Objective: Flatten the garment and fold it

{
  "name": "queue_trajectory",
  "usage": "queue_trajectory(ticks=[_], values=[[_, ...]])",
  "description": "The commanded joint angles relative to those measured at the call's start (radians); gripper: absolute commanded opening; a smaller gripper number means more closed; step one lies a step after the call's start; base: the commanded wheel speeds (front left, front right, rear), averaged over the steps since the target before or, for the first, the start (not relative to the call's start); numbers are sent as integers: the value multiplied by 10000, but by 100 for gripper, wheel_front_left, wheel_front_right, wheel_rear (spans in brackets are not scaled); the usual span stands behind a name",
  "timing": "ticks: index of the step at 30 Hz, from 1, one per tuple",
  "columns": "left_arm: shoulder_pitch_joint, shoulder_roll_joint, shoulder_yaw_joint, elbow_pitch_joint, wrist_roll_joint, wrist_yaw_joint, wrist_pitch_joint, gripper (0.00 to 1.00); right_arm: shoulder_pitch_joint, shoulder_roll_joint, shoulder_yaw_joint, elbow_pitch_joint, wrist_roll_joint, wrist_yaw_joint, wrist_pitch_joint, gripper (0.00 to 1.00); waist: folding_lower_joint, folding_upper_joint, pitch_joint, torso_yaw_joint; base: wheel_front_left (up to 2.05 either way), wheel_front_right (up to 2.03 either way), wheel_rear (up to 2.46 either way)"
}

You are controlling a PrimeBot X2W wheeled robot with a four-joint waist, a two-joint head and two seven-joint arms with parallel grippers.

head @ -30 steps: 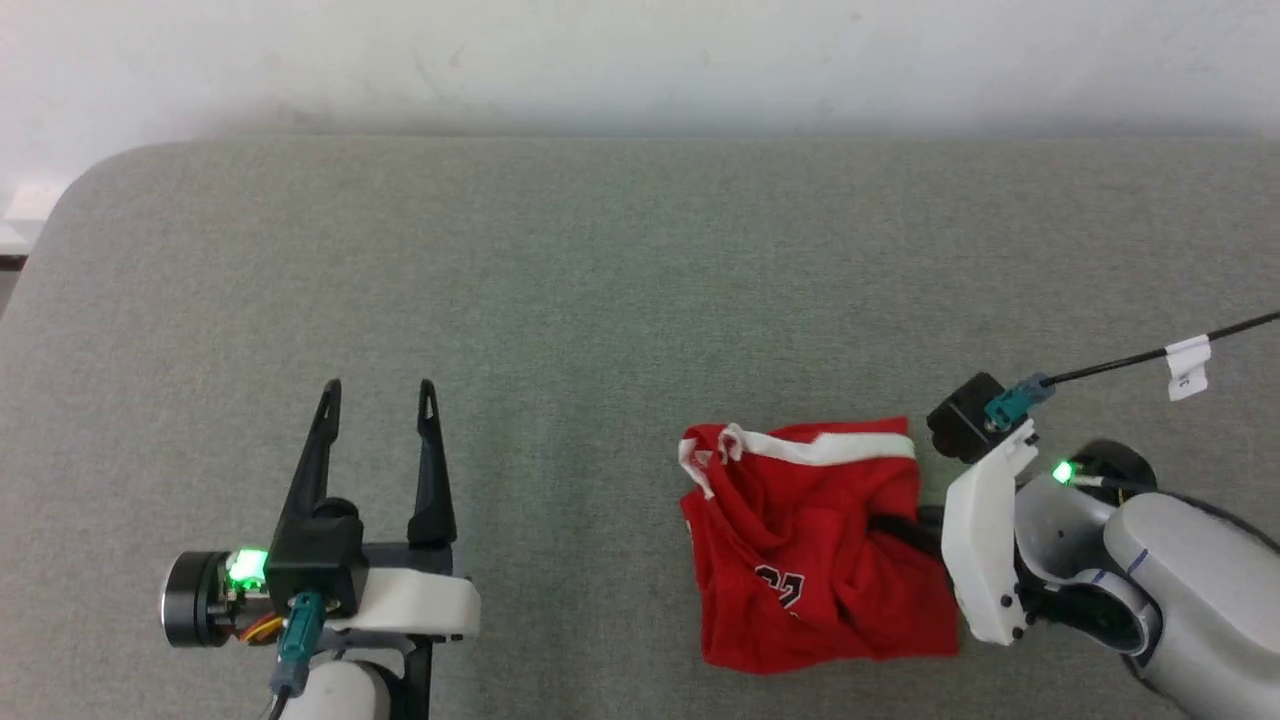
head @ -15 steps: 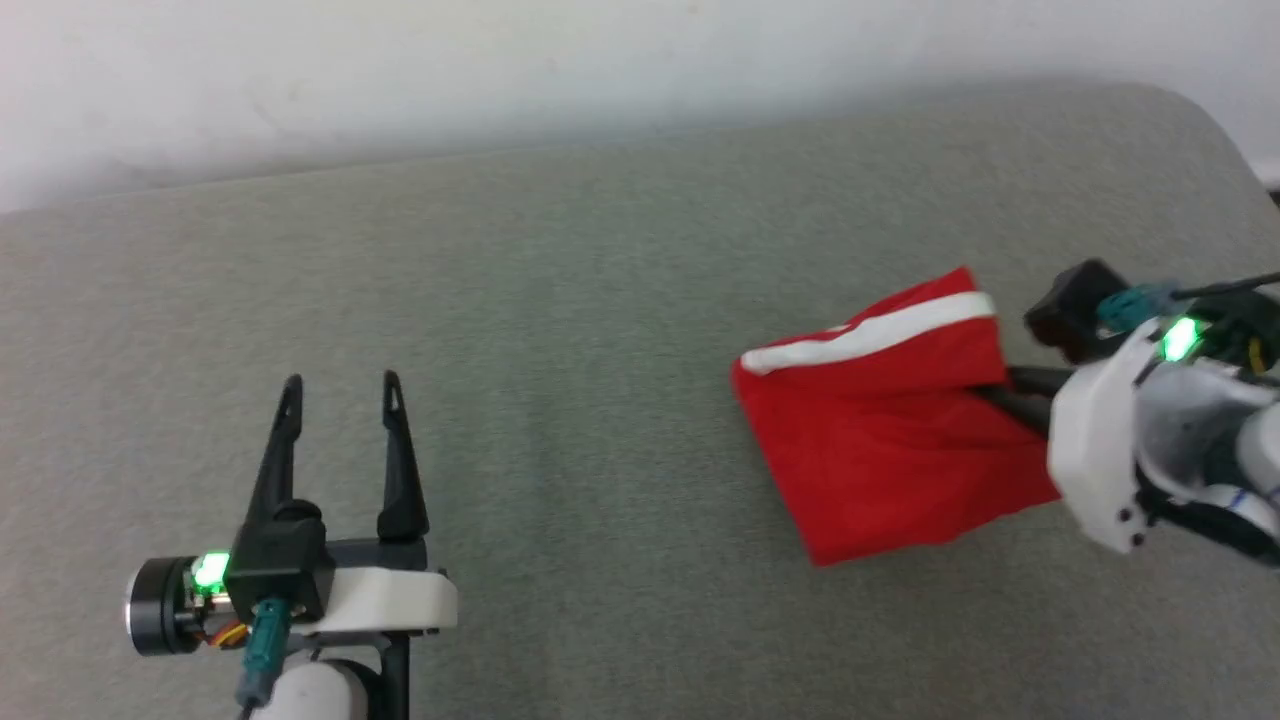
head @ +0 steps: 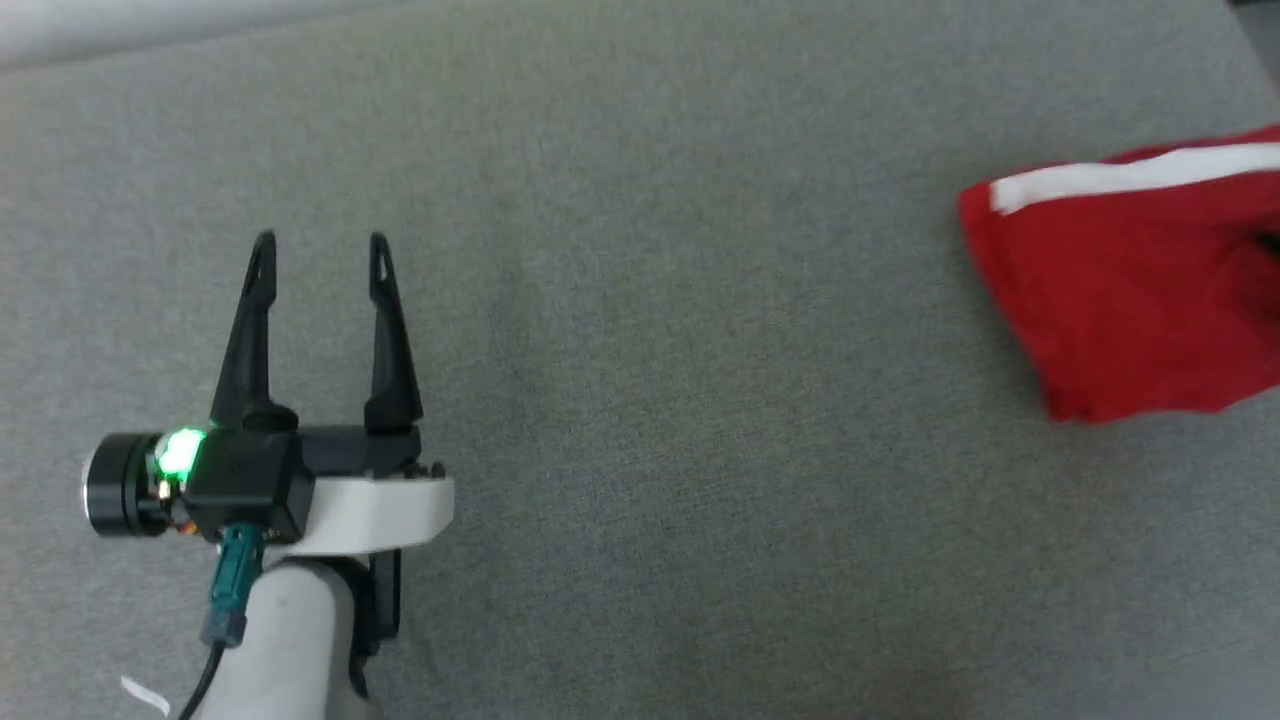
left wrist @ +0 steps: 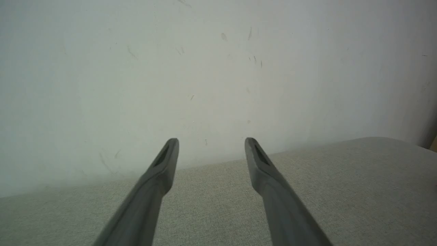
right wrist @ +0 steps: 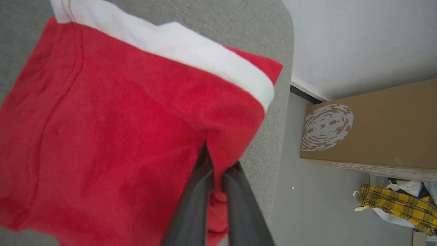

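The garment (head: pixel 1130 290) is red cloth with a white stripe along its top, at the right edge of the head view and cut off by it. The right wrist view has the garment (right wrist: pixel 102 136) hanging in front of the camera, over the table's corner. My right gripper (right wrist: pixel 214 167) is shut on a fold of the red cloth, and its fingertips are buried in the fabric. My left gripper (head: pixel 320 240) stands open over the grey table at the left, far from the garment. Between the fingers of the left gripper (left wrist: pixel 211 141) there is nothing.
The table (head: pixel 700 450) is covered in grey fabric and backs onto a white wall (left wrist: pixel 205 68). Past its rounded right edge (right wrist: pixel 286 102), a cardboard box (right wrist: pixel 368 126) and a yellow plaid cloth (right wrist: pixel 399 205) lie on the floor.
The head camera has turned and dipped. My right gripper has lifted the garment out of its crumpled heap and carried it right, away from the left gripper. The left gripper stays open.
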Motion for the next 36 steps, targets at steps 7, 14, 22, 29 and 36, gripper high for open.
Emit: queue_trajectory(ticks=[7,14,22,29,36], values=[[-715,45,-210,-359,49,-91,-47,100,-996,-342,-717,2491,-1457,-23,-539,0,-3,-1,1744,639,0,0,0],[-838,18,-239,-484,5,0,-47,100,-1407,237,-1126,3826,-1963,-23,-842,0,-3,-1,1828,793,0,0,0],[-497,-55,-193,-159,-90,125,-47,100,-1674,616,-1878,5077,-2703,-23,-1437,100,-3,-1,739,730,0,0,0],[70,-105,-34,43,-165,228,-47,100,-2338,541,-2748,5098,-4778,-23,-2821,100,-3,-1,-421,719,0,0,0],[670,-33,280,237,-149,345,-47,100,-2161,1694,-5198,3993,-6103,-23,-5137,100,-3,-1,-1281,880,0,0,0]])
